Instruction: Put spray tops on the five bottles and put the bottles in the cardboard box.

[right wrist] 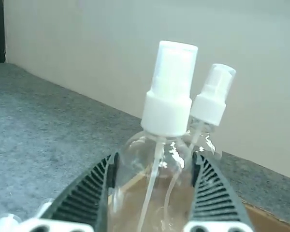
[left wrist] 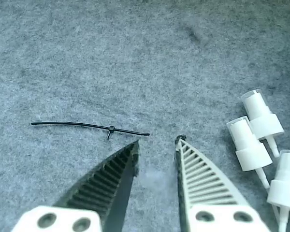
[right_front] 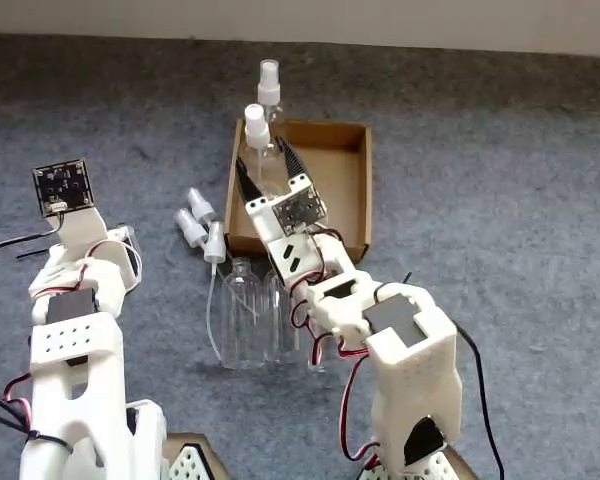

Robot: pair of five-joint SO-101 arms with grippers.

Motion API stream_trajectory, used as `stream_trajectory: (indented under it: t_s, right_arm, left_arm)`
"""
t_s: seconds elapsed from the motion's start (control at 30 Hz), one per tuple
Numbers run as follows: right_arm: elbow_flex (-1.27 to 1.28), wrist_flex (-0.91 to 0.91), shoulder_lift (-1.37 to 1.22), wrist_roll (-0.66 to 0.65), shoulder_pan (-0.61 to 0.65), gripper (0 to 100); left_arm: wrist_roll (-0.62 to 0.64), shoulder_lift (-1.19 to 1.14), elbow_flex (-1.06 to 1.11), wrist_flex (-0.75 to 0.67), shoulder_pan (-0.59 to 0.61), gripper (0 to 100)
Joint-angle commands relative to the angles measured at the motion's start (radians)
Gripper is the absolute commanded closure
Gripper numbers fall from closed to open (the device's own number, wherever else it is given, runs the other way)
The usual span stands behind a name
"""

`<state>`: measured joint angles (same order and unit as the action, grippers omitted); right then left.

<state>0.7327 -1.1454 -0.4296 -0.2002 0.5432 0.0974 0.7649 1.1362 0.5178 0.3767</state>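
My right gripper [right_front: 264, 158] [right wrist: 154, 159] is part open around a clear bottle [right_front: 261, 150] [right wrist: 157, 179] with a white spray top, upright at the far left corner of the cardboard box [right_front: 345, 190]. A second capped bottle [right_front: 268, 88] [right wrist: 210, 104] stands just beyond it. Uncapped clear bottles [right_front: 245, 315] stand together on the carpet in front of the box. Three loose spray tops [right_front: 200, 228] [left wrist: 251, 140] lie left of the box. My left gripper [left wrist: 157, 142] hangs open over bare carpet, a little left of those tops, holding nothing.
A thin black cable tie [left wrist: 87, 126] lies on the grey carpet just past the left fingertips. The right half of the box floor is bare. A pale wall runs along the carpet's far edge behind the bottles.
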Motion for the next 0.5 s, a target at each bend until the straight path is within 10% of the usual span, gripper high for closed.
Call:
stream_trajectory:
  t_s: [0.0, 0.47]
  right_arm:
    - [-0.061, 0.007, -0.019, 0.011, 0.013, 87.8]
    - [-0.165, 0.001, -0.113, 0.006, 0.015, 87.8]
  left_arm:
    - [0.011, 0.018, -0.007, -0.015, 0.013, 87]
    - [0.011, 0.018, -0.008, -0.017, 0.015, 87]
